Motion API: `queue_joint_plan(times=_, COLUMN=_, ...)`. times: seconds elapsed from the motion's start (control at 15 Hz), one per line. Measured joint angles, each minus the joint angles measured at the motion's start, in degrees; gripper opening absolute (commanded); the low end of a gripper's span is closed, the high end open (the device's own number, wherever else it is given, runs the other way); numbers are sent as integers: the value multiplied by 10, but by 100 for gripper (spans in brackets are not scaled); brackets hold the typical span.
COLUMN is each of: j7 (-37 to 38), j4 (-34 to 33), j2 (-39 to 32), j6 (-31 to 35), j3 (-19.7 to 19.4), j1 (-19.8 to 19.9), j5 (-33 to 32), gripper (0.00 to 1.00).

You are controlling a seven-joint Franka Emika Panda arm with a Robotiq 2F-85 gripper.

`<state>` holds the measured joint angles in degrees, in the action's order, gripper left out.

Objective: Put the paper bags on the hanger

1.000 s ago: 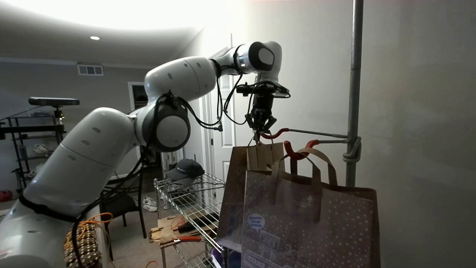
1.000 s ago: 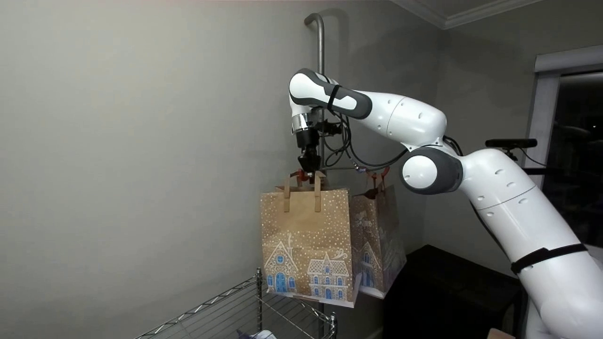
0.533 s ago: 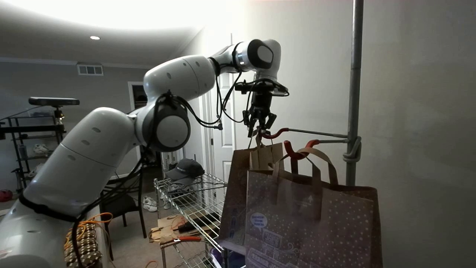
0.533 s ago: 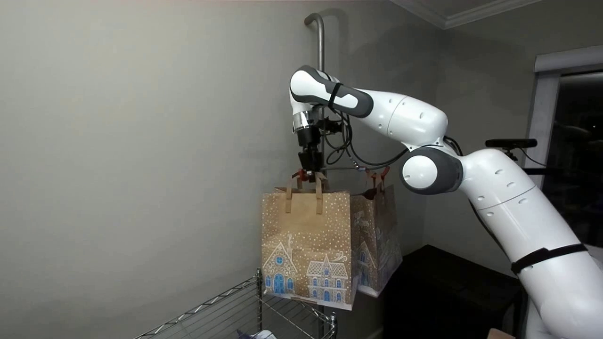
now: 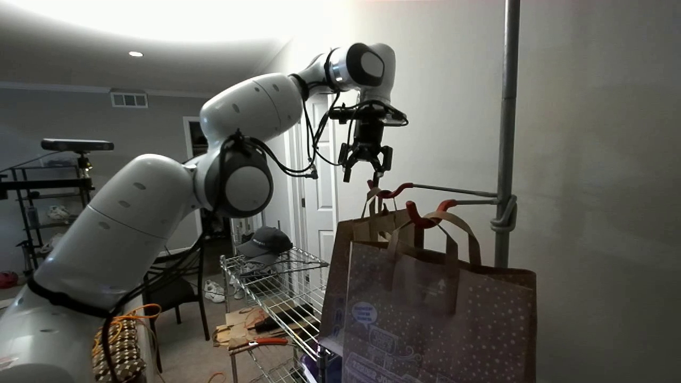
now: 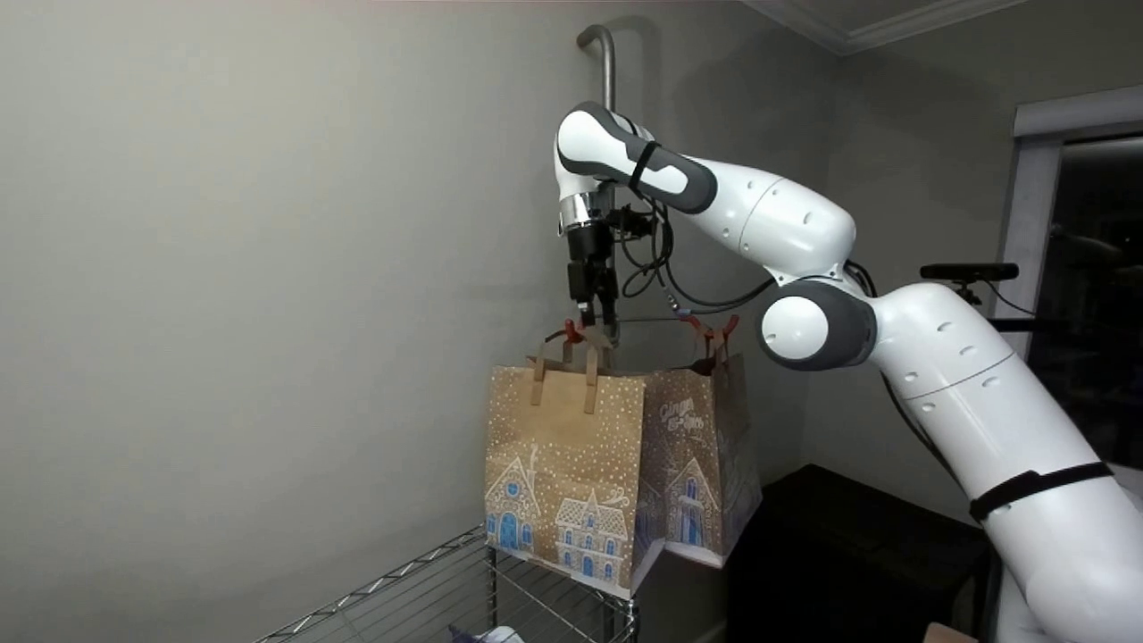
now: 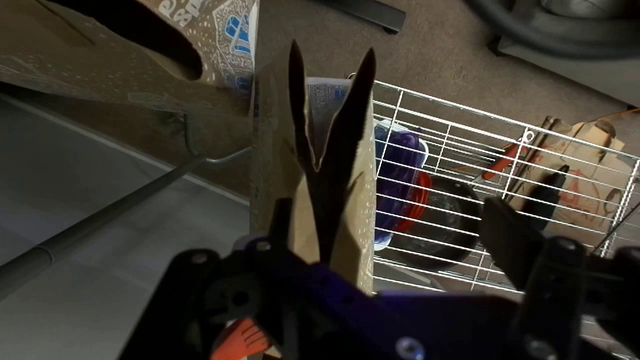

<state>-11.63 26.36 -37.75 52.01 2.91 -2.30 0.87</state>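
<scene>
Apparently, the paper bag (image 6: 563,482) below the end effector (image 5: 362,180) hangs roughly upright by its loop handles (image 6: 592,377) on the red hanger (image 5: 403,186), while the second paper bag (image 6: 701,464) hangs just beside it from the neighbouring prong (image 5: 420,219). The end effector's fingers (image 5: 347,174) stand spread with nothing between them, and the coming move, I judge, turns on the handles lying right beneath one of them: that tip is down beside the paper loops, touching or just apart, I cannot tell which, with the other well clear of the bag. Seen from the wrist, the bag's long mouth (image 7: 327,200) runs up the view, crosswise to the line on which the fingers are parted, so one is over the bag and the other over the wire rack (image 7: 435,100). A straight lift should suit best; if a handle caught, a pull away from the grey pole (image 5: 508,133) could drag it over the hanger's upturned tip and drop the bag. With both bags looking hung, the task seems all but done, and backing off is probably all that is left. Farther down, the bag's bottom edge comes close to the rack's corner, whether touching I cannot make out, and a dark cap (image 5: 266,242) rests on the rack's wires.
</scene>
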Motion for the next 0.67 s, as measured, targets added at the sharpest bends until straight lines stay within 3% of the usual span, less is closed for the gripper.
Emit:
queue_joint_plan(times=0.27, j7=1, j4=-51, j2=6, j6=-36, j3=-4, j1=-32, j5=-18, gripper=100)
queue_joint_plan(times=0.67, j7=84, j4=-59, j2=48, j6=-48, j3=-21, j1=-141, j5=-74, gripper=100)
